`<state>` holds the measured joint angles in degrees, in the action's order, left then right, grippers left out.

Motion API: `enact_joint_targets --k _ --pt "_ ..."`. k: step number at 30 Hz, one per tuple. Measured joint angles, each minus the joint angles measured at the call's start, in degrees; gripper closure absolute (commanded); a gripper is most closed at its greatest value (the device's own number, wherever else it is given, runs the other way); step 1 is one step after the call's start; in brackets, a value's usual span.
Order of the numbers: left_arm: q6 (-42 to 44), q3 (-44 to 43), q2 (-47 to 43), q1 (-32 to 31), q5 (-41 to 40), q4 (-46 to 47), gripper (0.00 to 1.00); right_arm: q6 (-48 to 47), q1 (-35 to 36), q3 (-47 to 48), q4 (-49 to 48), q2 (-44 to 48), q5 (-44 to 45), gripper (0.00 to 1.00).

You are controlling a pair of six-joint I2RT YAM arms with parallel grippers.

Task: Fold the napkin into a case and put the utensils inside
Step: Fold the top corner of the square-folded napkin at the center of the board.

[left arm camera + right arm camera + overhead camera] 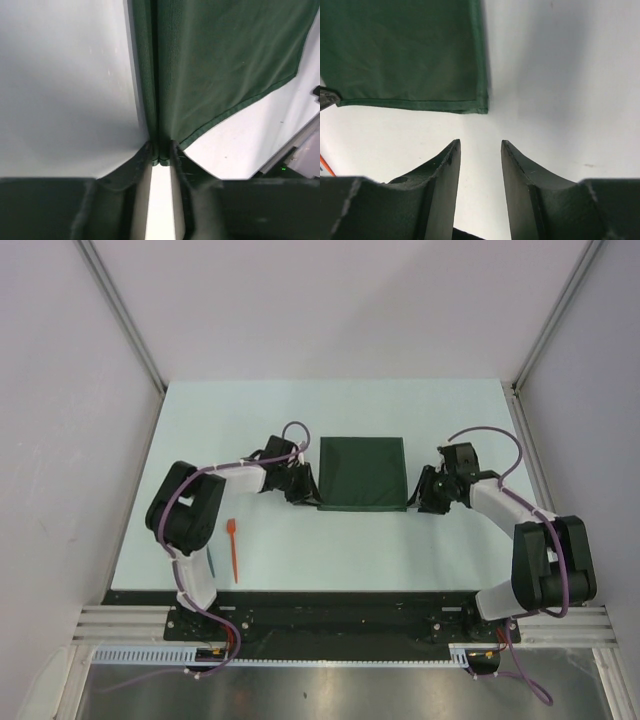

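The dark green napkin (362, 473) lies flat mid-table as a near square. My left gripper (307, 494) is at its near left corner. In the left wrist view its fingertips (160, 151) are shut on a raised fold of the napkin (225, 60) edge. My right gripper (419, 498) sits just off the near right corner. In the right wrist view it (480, 146) is open and empty, with the napkin (400, 50) corner a short way ahead. The utensils lie near the left arm: an orange-red one (233, 550) and a teal one (211, 562).
Pale table surface (330, 550) spreads in front of the napkin, between the two arms. Grey walls with metal corner posts (125, 325) close in the sides. A black base rail (330, 615) runs along the near edge.
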<state>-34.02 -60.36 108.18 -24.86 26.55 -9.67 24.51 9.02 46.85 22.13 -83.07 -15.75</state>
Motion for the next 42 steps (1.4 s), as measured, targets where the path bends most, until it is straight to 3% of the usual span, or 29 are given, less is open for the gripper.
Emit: enact_joint_targets --k 6,14,19,28,42 --pt "-4.85 8.74 -2.97 0.07 3.54 8.74 1.0 2.12 0.24 -2.86 0.02 0.92 1.81 0.57" --pt "-11.52 25.22 -13.46 -0.66 4.11 17.92 1.0 2.86 0.44 -4.44 -0.24 2.78 1.7 0.52" --pt "-16.61 32.7 -18.34 -3.3 4.33 22.25 1.0 3.26 2.19 -5.84 -1.44 3.02 0.22 0.57" --pt "-19.02 34.29 -20.15 -5.99 3.1 22.45 1.0 6.29 9.44 -7.37 -2.58 3.04 1.95 0.66" --pt "-19.54 34.45 -20.17 -6.73 2.75 22.69 1.0 6.99 9.66 -7.37 -4.04 0.85 4.48 0.68"
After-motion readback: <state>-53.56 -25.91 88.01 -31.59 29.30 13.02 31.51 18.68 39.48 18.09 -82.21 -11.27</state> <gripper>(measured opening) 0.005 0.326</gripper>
